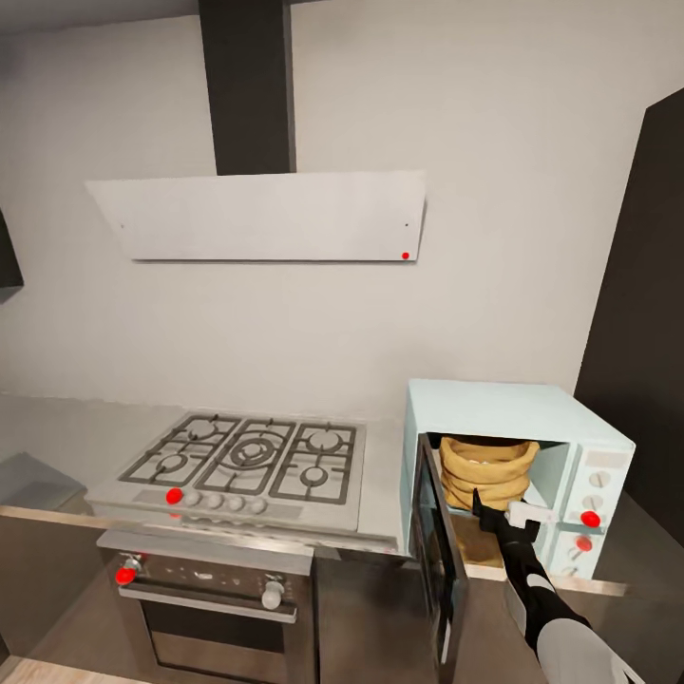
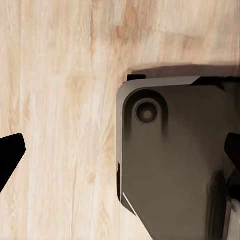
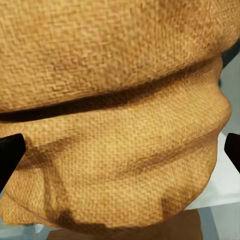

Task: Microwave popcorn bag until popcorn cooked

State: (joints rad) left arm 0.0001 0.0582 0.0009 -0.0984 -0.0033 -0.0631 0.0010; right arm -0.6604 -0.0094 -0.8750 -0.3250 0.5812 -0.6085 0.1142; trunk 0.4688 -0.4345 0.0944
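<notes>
1. Tan woven fabric, creased into soft rolls, makes up the popcorn bag (image 1: pixel 488 470), which sits inside the cavity of the pale blue microwave (image 1: pixel 494 404) at the lower right of the head view, its rolled rim tipped toward the open front.
2. Judging by the folds seen close in the right wrist view, the bag (image 3: pixel 115 115) looks light, limp and easily crushed. The thick rolled rim or a firm fold seems the best place to take hold, since thin wall would simply buckle.
3. At the bag's lower front edge, the right gripper (image 1: pixel 496 514) reaches in through the microwave mouth. Its dark fingertips (image 3: pixel 11 152) stand wide apart at both edges of the wrist frame, flanking the bag. Whether they press on it I cannot tell.
4. Toward the frame's lower edge, the dark-framed door (image 1: pixel 440 560) hangs open just left of the arm. The panel with knobs (image 1: pixel 592 508) bounds the right side, so the arm has a narrow lane.
5. Inside the cavity there is little spare room above the bag, and some to its right.
6. Over pale wooden floor (image 2: pixel 60 100) beside a dark base plate (image 2: pixel 175 160), the left gripper (image 2: pixel 120 155) hangs spread and empty.
</notes>
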